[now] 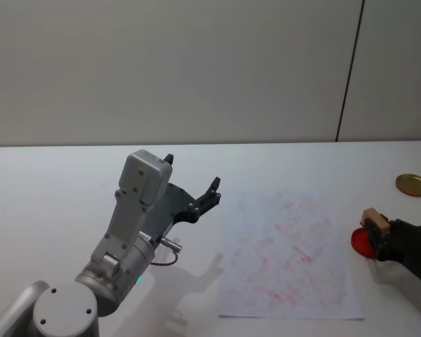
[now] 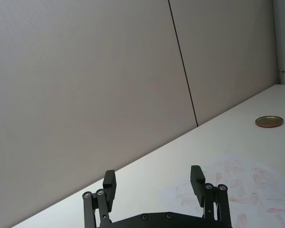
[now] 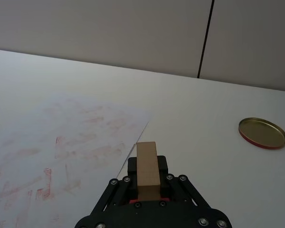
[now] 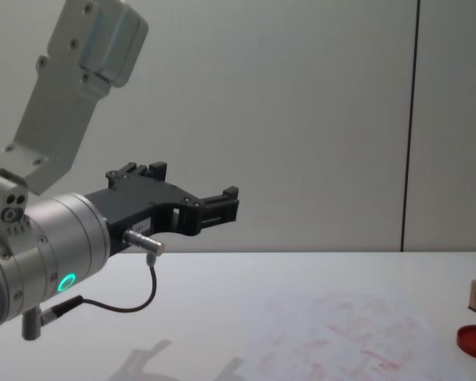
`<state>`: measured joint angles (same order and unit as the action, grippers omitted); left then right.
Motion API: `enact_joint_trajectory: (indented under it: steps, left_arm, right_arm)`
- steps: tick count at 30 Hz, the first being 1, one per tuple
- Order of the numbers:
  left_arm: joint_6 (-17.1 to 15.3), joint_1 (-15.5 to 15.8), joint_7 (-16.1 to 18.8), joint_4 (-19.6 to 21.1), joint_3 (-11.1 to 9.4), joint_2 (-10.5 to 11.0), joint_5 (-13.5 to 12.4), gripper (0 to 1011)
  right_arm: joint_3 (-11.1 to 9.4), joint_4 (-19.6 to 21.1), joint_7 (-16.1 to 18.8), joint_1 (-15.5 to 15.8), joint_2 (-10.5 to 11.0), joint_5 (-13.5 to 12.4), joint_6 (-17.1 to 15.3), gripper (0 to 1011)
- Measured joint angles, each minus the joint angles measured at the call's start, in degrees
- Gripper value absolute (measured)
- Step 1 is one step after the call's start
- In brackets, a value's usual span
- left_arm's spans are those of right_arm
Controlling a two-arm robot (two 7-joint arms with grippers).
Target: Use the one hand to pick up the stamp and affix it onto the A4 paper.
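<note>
Plain white tabletop [image 1: 49,189] carries: white A4 paper sheet w/ faint red stamp marks [image 1: 288,253], flat round red ink pad [image 1: 362,242] just right of it, round gold metal lid [image 1: 413,184] farther back.

the stamp [image 1: 374,220], a small light tan wooden block, is seen upright at the right side of the table, just above a red round pad. the a4 paper [image 1: 288,253] is laid flat in the middle of the table, white and covered with faint red imprints.
</note>
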<state>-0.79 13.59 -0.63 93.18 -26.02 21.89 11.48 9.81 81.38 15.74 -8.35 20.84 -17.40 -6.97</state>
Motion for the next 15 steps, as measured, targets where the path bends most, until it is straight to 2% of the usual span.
enact_joint_trajectory:
  steps: [15]
  left_arm:
    - [0.0, 0.0, 0.0, 0.0, 0.0, 0.0, 0.0, 993]
  right_arm:
    - [0.1, -2.9, 0.0, -1.0, -0.4, -0.2, 0.4, 221]
